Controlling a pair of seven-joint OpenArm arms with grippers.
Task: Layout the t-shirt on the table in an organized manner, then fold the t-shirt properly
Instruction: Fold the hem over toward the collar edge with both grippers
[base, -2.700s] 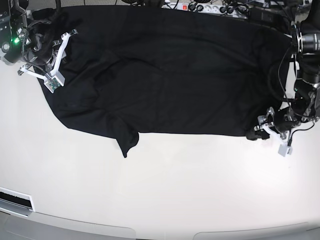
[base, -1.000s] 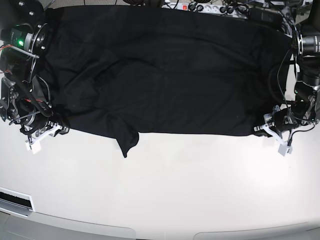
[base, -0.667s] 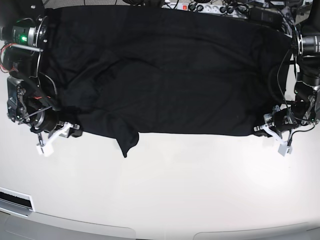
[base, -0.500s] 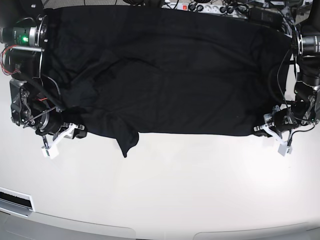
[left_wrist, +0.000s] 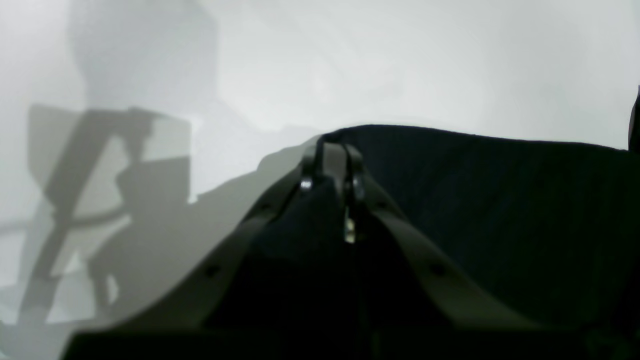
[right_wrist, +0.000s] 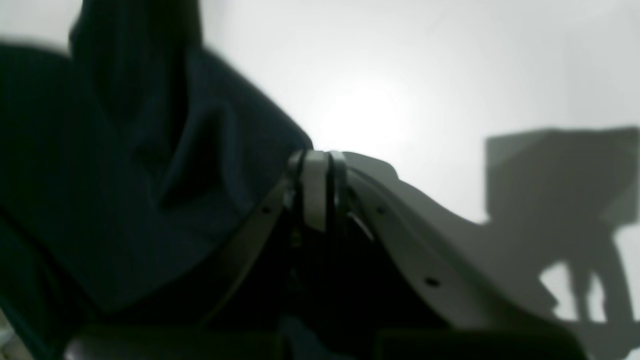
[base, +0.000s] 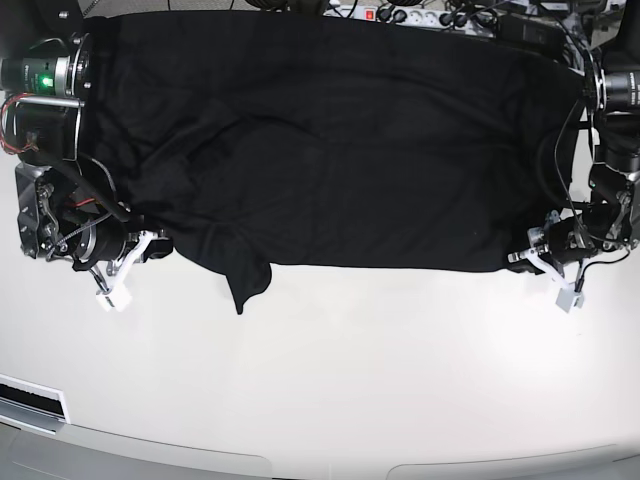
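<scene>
The black t-shirt (base: 330, 150) lies spread across the far half of the white table (base: 350, 380), and a sleeve flap (base: 248, 285) hangs toward me at lower left. My right gripper (base: 150, 243) sits at the shirt's lower left edge. In the right wrist view this gripper (right_wrist: 317, 160) is shut, with the t-shirt (right_wrist: 125, 175) folding up to its fingertips. At the shirt's lower right corner my left gripper (base: 520, 258) stays low on the table. The left wrist view shows that gripper (left_wrist: 327, 152) shut on the edge of the t-shirt (left_wrist: 500, 200).
A power strip and cables (base: 400, 14) run along the table's back edge. The right arm's body (base: 50, 120) overlaps the shirt's left side. The left arm (base: 615, 130) stands beside its right side. A slotted strip (base: 30, 400) lies at the front left.
My right gripper came down to the shirt's lower left edge and closed there. The sleeve flap shifted slightly left. The left gripper has not moved.
</scene>
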